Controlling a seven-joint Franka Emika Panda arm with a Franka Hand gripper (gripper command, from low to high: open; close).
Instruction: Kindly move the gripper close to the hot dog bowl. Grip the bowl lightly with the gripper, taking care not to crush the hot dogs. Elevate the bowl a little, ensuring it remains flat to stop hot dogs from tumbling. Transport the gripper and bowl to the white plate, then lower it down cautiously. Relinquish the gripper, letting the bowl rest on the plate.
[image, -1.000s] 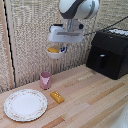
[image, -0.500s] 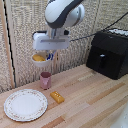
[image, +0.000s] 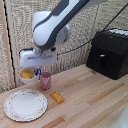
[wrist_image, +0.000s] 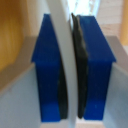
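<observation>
In the exterior view my gripper (image: 33, 68) hangs from the white arm and is shut on the rim of the hot dog bowl (image: 27, 75), a small white bowl with yellow-orange hot dogs (image: 26, 74) in it. The bowl is held level in the air, above the table and just beyond the far edge of the white plate (image: 25, 104), which lies flat at the exterior view's left front. In the wrist view the two blue fingers (wrist_image: 47, 70) press a thin white bowl rim (wrist_image: 66, 55) between their dark pads.
A pink cup (image: 45, 80) stands just to the exterior view's right of the bowl. An orange-yellow block (image: 57, 97) lies on the wooden table (image: 95, 105) to the exterior view's right of the plate. A black appliance (image: 109, 52) sits at the back right.
The arm has carried the bowl towards the exterior view's left and lower, from above the pink cup to beside it, near the plate's far edge.
</observation>
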